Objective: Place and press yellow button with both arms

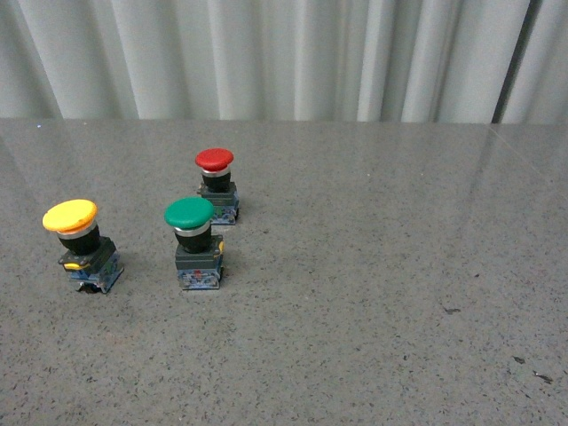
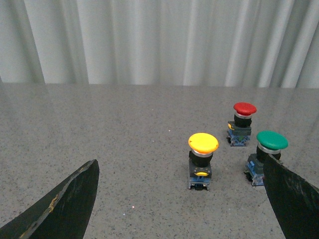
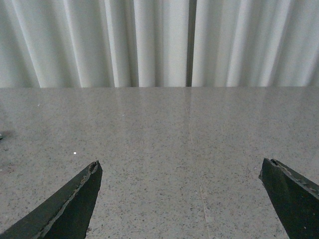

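Observation:
The yellow button [image 1: 80, 241] stands on the grey table at the left in the front view, its cap tilted a little. It also shows in the left wrist view [image 2: 202, 158], upright, ahead of my left gripper [image 2: 182, 167], which is open and empty with its fingers wide apart. My right gripper [image 3: 179, 169] is open and empty over bare table; no button shows in its view. Neither arm shows in the front view.
A green-capped button [image 1: 194, 240] stands right of the yellow one, and a red-capped button [image 1: 216, 182] behind it. Both show in the left wrist view, green [image 2: 266, 157] and red [image 2: 242, 123]. A pale curtain [image 1: 284, 53] hangs behind the table's far edge.

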